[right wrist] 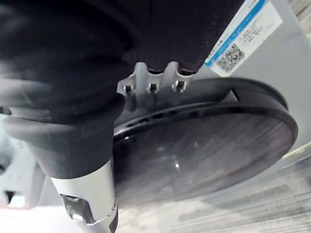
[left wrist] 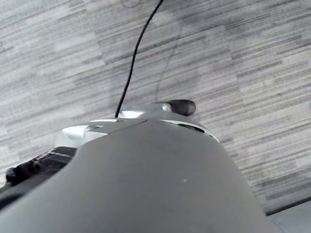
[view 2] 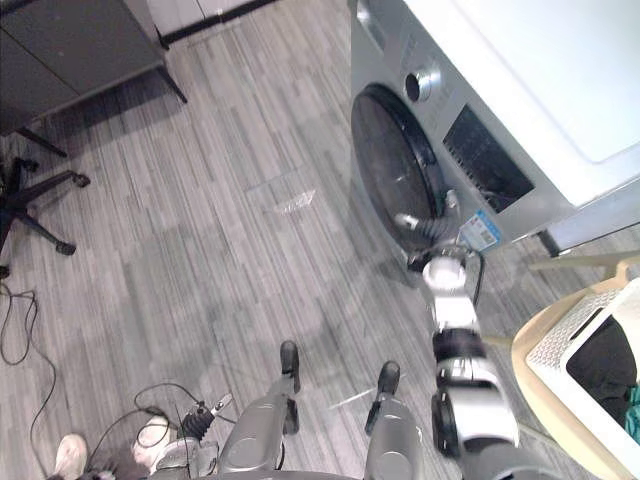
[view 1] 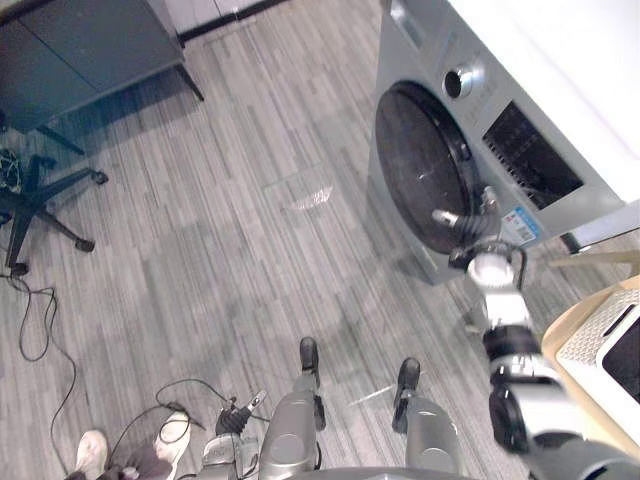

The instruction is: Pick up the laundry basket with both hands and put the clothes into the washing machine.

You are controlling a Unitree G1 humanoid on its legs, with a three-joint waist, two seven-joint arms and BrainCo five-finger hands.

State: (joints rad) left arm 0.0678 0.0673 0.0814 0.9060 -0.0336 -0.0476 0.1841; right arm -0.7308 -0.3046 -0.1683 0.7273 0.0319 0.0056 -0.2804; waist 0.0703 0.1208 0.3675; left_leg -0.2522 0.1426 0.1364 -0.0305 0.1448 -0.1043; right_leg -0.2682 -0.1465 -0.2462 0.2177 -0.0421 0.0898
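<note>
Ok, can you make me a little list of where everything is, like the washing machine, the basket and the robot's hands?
washing machine: grey, ahead on the right
door: round and dark, looks shut
right hand: reached out to the door's edge
left hand: down low, far from the machine
basket: white, at the robot's right, no hand on it
clothes: dark and teal, inside the basket
office chair: black, far left
person's shoe: white, by the bottom left corner
</note>
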